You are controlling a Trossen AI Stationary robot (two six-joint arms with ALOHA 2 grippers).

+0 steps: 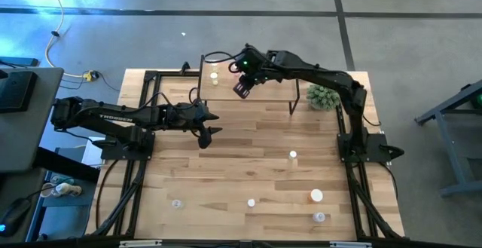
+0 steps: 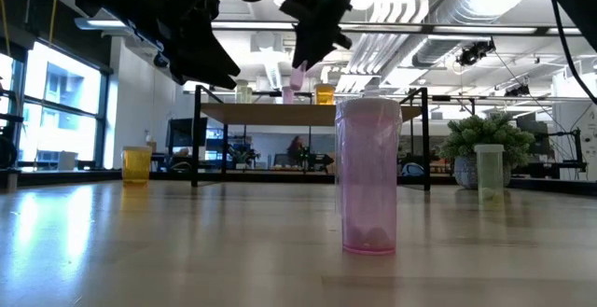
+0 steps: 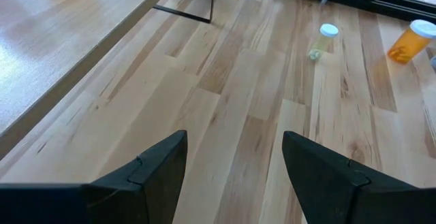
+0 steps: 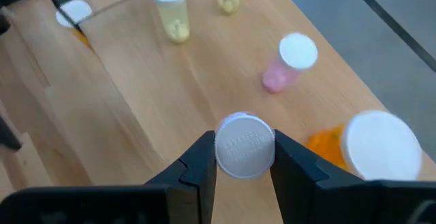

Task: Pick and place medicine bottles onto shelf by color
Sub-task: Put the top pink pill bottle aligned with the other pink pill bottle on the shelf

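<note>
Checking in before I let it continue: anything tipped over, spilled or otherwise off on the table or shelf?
Nothing stands out. The bottles on the shelf stand upright, as does the pink bottle on the table. The right gripper is shut on a white-capped bottle over the shelf; the left gripper hangs open, empty.

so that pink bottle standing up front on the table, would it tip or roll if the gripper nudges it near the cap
Probably tips: the pink bottle stands tall and narrow on the smooth wooden table, so a push near the cap could topple it. It looks nearly empty, only a little at the bottom, so likely light and easy to shove. Once down, its round body would likely roll.
</note>
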